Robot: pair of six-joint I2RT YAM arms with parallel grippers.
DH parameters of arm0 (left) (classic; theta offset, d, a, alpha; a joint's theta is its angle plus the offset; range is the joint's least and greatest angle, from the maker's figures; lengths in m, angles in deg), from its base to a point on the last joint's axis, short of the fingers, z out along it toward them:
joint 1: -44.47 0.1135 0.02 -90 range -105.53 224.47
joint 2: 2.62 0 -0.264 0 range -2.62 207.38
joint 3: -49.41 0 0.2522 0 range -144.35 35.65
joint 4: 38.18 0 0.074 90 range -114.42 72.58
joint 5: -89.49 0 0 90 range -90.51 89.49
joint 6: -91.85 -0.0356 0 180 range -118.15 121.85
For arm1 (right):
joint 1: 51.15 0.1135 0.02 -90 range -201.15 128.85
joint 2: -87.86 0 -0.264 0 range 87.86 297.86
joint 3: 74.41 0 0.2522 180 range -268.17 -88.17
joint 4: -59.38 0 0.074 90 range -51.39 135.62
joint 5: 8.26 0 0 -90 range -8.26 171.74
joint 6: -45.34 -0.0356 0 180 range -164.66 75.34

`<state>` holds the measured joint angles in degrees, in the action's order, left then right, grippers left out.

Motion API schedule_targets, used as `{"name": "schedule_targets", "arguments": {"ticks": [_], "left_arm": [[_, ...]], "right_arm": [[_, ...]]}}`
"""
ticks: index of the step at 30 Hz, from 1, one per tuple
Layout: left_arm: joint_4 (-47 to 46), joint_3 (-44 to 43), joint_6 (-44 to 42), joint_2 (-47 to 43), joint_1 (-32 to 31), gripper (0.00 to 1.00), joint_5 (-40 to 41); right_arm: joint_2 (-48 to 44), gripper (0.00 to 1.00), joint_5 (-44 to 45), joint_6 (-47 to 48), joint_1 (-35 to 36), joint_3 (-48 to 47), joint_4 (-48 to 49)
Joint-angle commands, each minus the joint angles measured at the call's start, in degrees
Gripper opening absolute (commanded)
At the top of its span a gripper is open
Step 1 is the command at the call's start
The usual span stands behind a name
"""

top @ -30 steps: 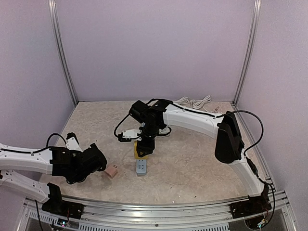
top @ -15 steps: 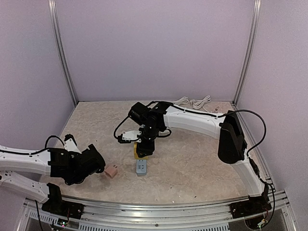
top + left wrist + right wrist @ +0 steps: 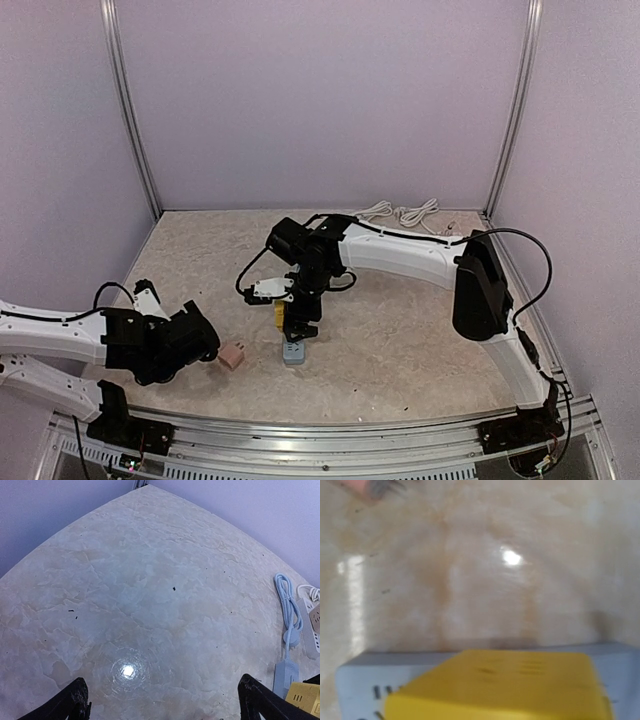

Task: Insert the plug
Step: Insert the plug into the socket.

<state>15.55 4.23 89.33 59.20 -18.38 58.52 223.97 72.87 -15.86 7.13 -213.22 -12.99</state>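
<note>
The yellow block-shaped plug [image 3: 500, 685] rests on the grey socket block [image 3: 294, 352]. The right end effector [image 3: 300, 324] is over it; I cannot tell its grip. Near left, the left end effector [image 3: 165, 700] is spread wide and empty.

Plug [image 3: 500, 685] seemingly atop socket block [image 3: 294, 352]; small adapter [image 3: 232, 356] lies left of them

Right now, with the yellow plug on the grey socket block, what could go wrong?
The yellow plug may not be fully seated in the grey socket block; the blurred wrist view cannot confirm. The right gripper hangs close over it, so lifting could drag or tip the plug out.
</note>
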Motion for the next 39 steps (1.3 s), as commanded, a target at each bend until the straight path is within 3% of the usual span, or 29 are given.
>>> {"name": "schedule_targets", "arguments": {"ticks": [1, 15, 30, 39], "left_arm": [[1.9, -0.1, 1.2, 0.6, -0.6, 0.99, 1.1], [4.4, -0.2, 4.8, 1.8, -1.4, 0.99, 1.0], [6.1, -0.3, 7.3, 2.6, -2.2, 0.99, 1.3], [9.2, -0.4, 10.7, 2.7, -2.8, 0.99, 1.3]], "right_arm": [[-0.6, 1.0, -4.9, 0.0, 0.5, 0.0, -3.2], [-7.3, 0.99, -3.5, -0.1, -1.9, 5.9, 3.5], [-17.2, 0.94, -2.8, 5.0, -1.8, 29.0, 31.9], [-16.9, 0.84, -4.6, 7.0, -2.2, 29.7, 34.5]]}}
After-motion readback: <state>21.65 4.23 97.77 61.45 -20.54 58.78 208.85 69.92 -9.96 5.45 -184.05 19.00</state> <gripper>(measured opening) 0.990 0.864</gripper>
